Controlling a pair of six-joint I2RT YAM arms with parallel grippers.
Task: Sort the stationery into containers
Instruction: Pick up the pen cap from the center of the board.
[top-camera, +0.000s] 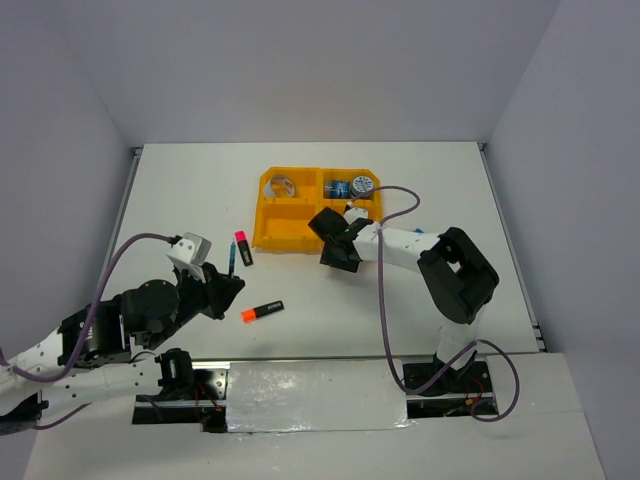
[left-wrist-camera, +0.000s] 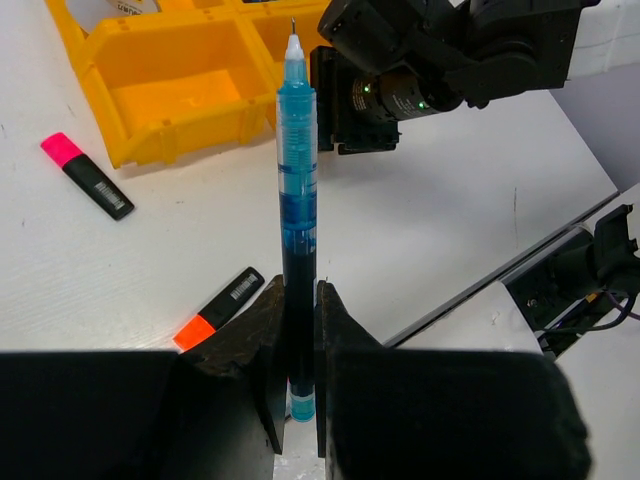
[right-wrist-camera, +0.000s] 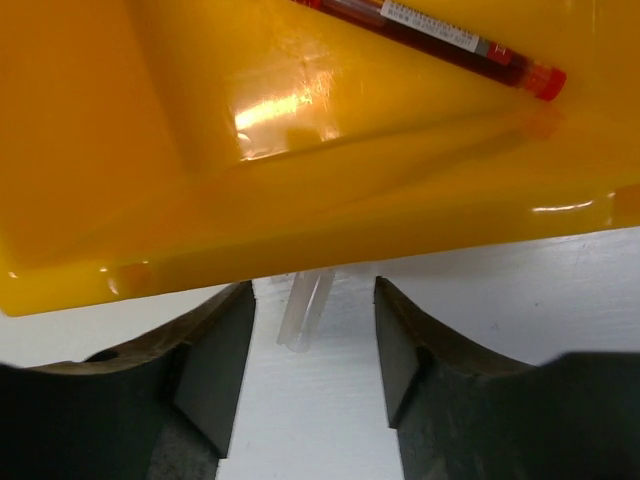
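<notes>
My left gripper (top-camera: 228, 284) is shut on a thin blue pen (top-camera: 231, 258) and holds it above the table, tip pointing away toward the orange four-compartment tray (top-camera: 268, 212). In the left wrist view the pen (left-wrist-camera: 297, 180) stands between the closed fingers (left-wrist-camera: 262, 330). A pink-capped marker (top-camera: 243, 248) and an orange-capped marker (top-camera: 262, 311) lie on the table. My right gripper (top-camera: 336, 244) is open and empty at the tray's near right edge. Its wrist view shows a red pen (right-wrist-camera: 440, 38) lying in the tray (right-wrist-camera: 300, 200).
A small clear plastic cap (right-wrist-camera: 305, 308) lies on the table against the tray wall, between my open right fingers. Blue-grey tape rolls (top-camera: 352, 186) sit in the far right compartment, a silvery ring (top-camera: 283, 185) in the far left. Grey walls enclose the table.
</notes>
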